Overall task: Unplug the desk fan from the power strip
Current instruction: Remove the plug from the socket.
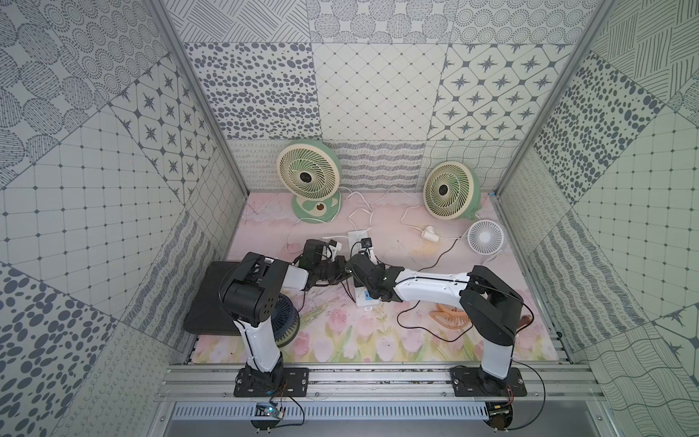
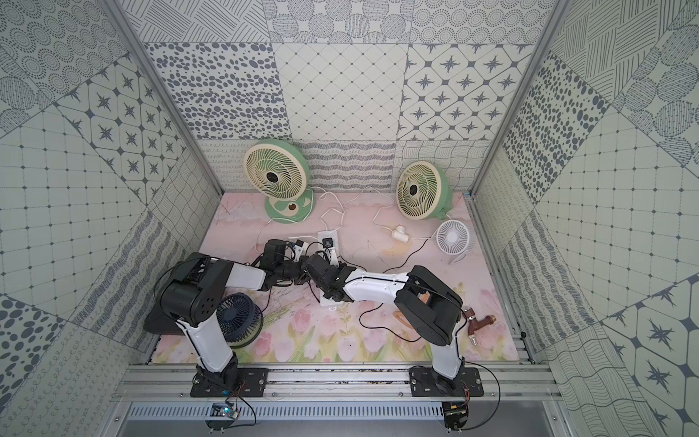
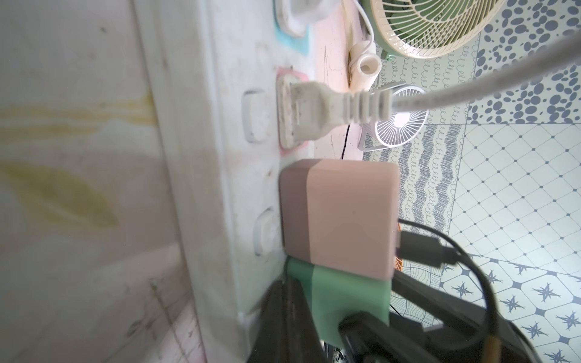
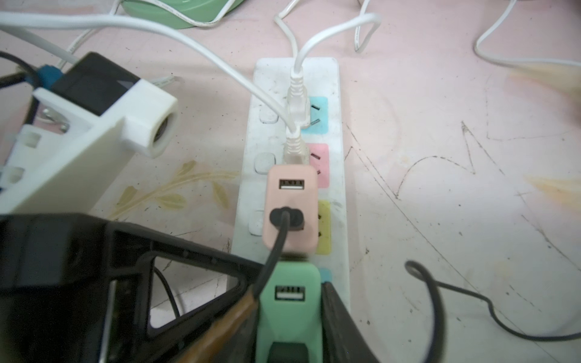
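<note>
A: Where does the power strip (image 1: 354,237) lie, and how is it turned?

B: Mid-table, between the two arms. In both top views its long axis runs from 6 o'clock to 12 o'clock, tipped a hair toward 11. The blue panel end is at 6, nearest the robot.

A: Which arm is nearer the plug that matters?

B: The right one. The right gripper (image 4: 289,311) sits over the middle of the strip. The green adapter (image 4: 290,279) stands between its jaws, one jaw against each flank (a narrow gap, filled by the adapter). So it is pinching that adapter, not hovering.

A: And the neighbours?

B: A pink adapter (image 4: 290,201) is just beside it at 12 o'clock, almost touching, with a black lead out of its face. Past that, two white plugs (image 4: 297,103) sit further toward 12.

A: The other arm?

B: The left gripper (image 4: 232,267) reaches in from 9 o'clock, jaws pressed together, holding nothing. Its tip is at the strip's 9 o'clock edge, level with the green adapter. It may be bearing down on the casing to pin it, though the wrist view is too cramped to be sure of contact.

A: So the coming move?

B: I'd judge a pull straight off the strip's face, away from the table and square to that long axis. Any lean toward 12 would knock the pink adapter
</note>
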### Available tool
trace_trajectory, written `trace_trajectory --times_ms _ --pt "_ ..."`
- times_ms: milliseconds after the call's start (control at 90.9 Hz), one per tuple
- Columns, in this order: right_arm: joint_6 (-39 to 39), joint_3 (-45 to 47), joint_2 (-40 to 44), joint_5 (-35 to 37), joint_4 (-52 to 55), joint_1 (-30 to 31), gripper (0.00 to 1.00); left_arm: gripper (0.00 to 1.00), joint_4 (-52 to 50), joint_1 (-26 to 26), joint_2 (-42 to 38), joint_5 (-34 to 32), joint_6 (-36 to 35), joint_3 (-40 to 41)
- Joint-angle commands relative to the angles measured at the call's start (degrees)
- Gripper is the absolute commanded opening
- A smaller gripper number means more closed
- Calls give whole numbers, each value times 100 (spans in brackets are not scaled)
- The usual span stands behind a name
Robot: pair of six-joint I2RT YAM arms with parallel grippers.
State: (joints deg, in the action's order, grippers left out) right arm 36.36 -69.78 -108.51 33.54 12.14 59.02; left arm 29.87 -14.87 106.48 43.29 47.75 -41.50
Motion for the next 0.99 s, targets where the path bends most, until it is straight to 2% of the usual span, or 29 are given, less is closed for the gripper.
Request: trace_trajectory --times_ms 0,165,462,638,748,979 --pt "-7 -146 130 140 -204 56 14 0 -561 107 36 -356 -187 5" --pt "418 455 510 -413 -605 -367 14 0 -531 108 64 -356 -166 18" --pt "-189 -227 73 213 -154 96 15 0 -539 106 84 -356 -182 19" --pt "340 352 423 -399 -493 -361 15 0 -557 108 73 -371 -190 25" --pt "359 358 415 -444 -473 -391 15 0 -539 111 84 -371 -181 34" --pt "-106 -323 -61 212 -80 130 15 0 -558 108 58 -374 -204 45"
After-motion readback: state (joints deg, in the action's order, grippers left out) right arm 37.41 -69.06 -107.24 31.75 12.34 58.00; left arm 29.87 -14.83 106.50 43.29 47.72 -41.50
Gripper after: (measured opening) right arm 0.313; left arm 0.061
